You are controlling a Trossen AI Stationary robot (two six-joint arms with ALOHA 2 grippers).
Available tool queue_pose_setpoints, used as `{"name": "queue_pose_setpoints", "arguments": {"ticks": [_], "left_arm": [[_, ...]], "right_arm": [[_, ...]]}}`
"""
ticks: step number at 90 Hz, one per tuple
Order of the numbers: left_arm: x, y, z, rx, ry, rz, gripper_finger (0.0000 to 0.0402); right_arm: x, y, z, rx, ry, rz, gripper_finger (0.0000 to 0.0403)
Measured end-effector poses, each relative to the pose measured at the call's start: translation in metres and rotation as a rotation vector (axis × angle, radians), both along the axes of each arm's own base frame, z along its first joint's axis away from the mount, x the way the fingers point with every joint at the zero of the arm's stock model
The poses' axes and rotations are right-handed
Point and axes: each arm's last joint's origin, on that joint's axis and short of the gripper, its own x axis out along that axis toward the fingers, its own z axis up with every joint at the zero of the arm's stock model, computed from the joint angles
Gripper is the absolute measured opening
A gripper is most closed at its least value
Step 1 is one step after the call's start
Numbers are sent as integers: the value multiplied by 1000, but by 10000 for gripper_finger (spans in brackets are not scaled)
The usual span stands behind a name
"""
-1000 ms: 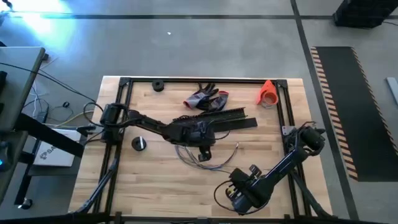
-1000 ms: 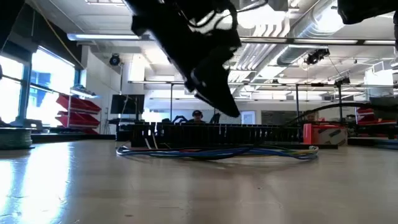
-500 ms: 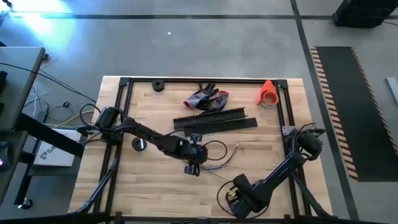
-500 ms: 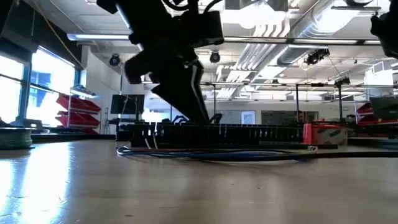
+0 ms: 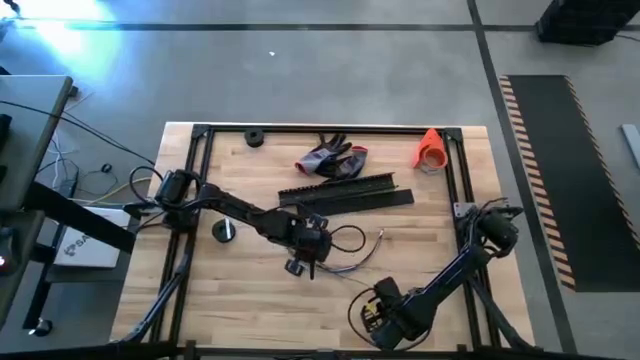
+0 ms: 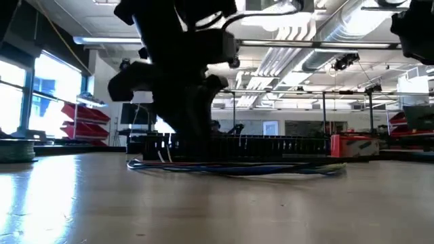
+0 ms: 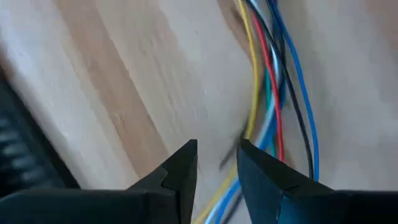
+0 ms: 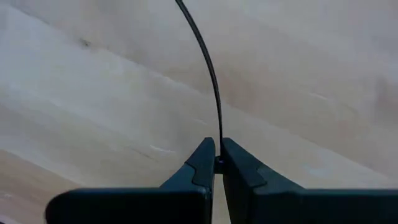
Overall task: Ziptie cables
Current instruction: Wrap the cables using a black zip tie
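Note:
The cables (image 5: 345, 250) are a loose bundle of thin wires lying flat on the wooden table; the left wrist view shows yellow, red, blue and black strands (image 7: 267, 93). My left gripper (image 5: 300, 265) is low at the bundle's left end, fingers pointing down. It is open by a narrow gap (image 7: 217, 152), with a yellow strand running under that gap; I cannot tell whether it touches. My right gripper (image 5: 375, 315), near the table's front edge, is shut on a thin black zip tie (image 8: 208, 68). My right gripper pinches the thin black zip tie between its two fingertips, at a spot (image 8: 219, 134) right at their free ends. From there the tie arcs away over the tabletop in one curved strand. Which end of the tie this is cannot be told.
Long black slotted strips (image 5: 345, 192) lie behind the cables. Grey-and-red gloves (image 5: 332, 158), an orange cone (image 5: 430, 148) and a black roll (image 5: 253, 138) sit along the far edge. A small black-and-white object (image 5: 223, 230) is at the left. Black frame rails (image 5: 200, 190) border the tabletop.
My left gripper has moved from beside the black strips toward the table's near left and has come down to the left end of the cables. My right gripper has shifted slightly toward the near edge, still shut on the zip tie.

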Motion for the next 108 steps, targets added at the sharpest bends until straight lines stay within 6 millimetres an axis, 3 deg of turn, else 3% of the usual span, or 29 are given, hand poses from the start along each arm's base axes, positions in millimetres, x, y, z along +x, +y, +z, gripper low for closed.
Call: {"name": "queue_pose_setpoints", "arguments": {"ticks": [31, 47, 73, 88, 108], "left_arm": [[3, 15, -6, 8, 34, -102, 54], [6, 13, -21, 38, 60, -160, 57], [9, 16, -22, 194, 39, -119, 64], [16, 19, -25, 105, -26, -109, 64], [39, 22, -44, 104, -186, -41, 64]], "right_arm": [[0, 0, 0, -17, -18, 0, 0], [1, -1, 0, -30, -31, -1, 0], [1, -1, 0, -44, -39, 1, 0], [0, -2, 0, -54, -34, -6, 0], [-8, -10, 1, -132, 45, -20, 0]]}}
